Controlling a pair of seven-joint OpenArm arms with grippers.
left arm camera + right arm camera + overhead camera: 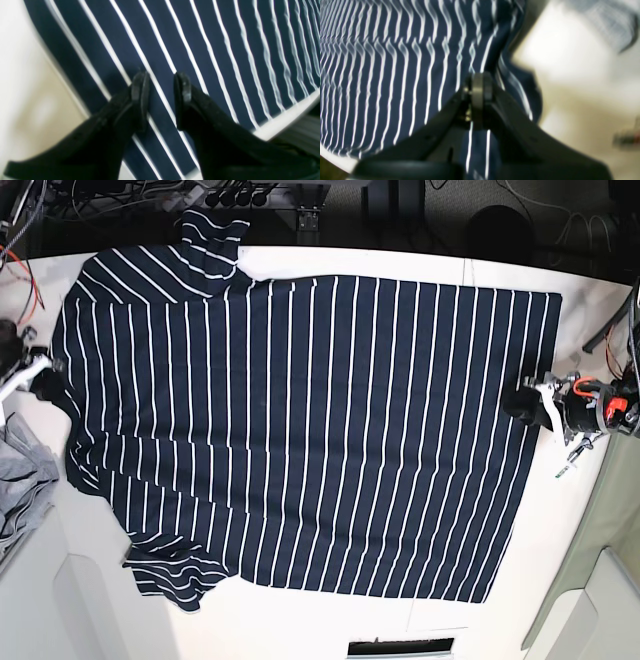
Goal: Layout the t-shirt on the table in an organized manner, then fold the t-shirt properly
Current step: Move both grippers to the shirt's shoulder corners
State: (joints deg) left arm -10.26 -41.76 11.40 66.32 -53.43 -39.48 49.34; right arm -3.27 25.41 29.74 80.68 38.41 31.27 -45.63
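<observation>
Navy, near-black cotton-like short-sleeved t-shirt with thin white stripes (300,430): soft, light, limp, likely to sag and ripple wherever lifted, so best taken by hem, shoulder seams or sleeve edges rather than mid-panel. Lies spread almost flat across the wide smooth white worktop (400,625), collar end toward the base view's left, hem toward its right. Far sleeve (212,240) reaches the worktop's back edge; near sleeve (170,572) bunched and partly folded under, still needing a tug outward. Body mostly smooth, slight waviness along the collar side.

Left end effector (161,86) hovers over the hem edge with pads spread, a stripe showing in the gap, nothing pinched. Right end effector (480,92) pressed together above the striped cloth near the collar side, holding nothing. Plain grey cloth garment (22,475) lies crumpled just beside the shirt at the base view's left edge.
</observation>
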